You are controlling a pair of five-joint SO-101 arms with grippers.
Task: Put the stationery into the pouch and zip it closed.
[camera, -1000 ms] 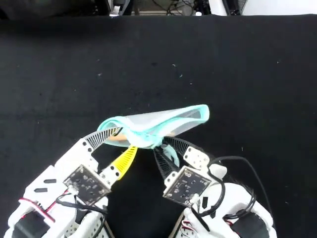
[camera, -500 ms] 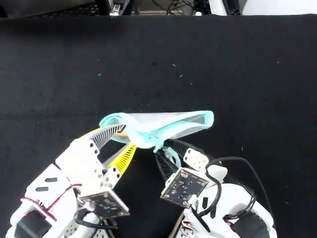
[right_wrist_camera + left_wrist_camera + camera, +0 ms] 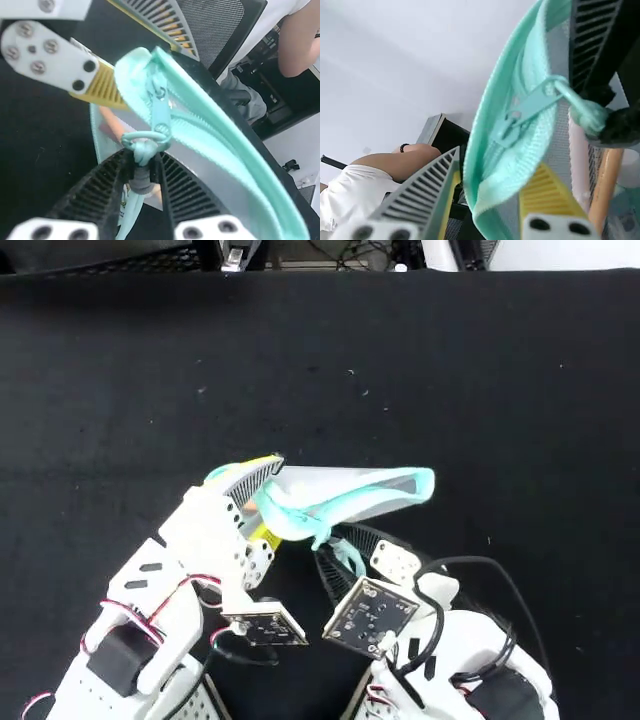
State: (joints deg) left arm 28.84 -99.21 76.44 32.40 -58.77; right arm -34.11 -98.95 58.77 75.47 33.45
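My left gripper (image 3: 495,165) is spread around one end of the pouch (image 3: 350,485). Its yellow finger (image 3: 545,195) touches the mesh, and the grey finger (image 3: 420,195) stands just apart. My right gripper (image 3: 144,165) pinches the zip cord (image 3: 142,150). The pouch sits between both tools, with stationery (image 3: 606,185) inside.

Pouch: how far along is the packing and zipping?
Stationery looks packed: sticks show through the mesh pouch. In hand: the right gripper pinches the zip pull, with the left gripper at the pouch end beside the slider. Left: whether the zip is fully shut, I cannot tell.
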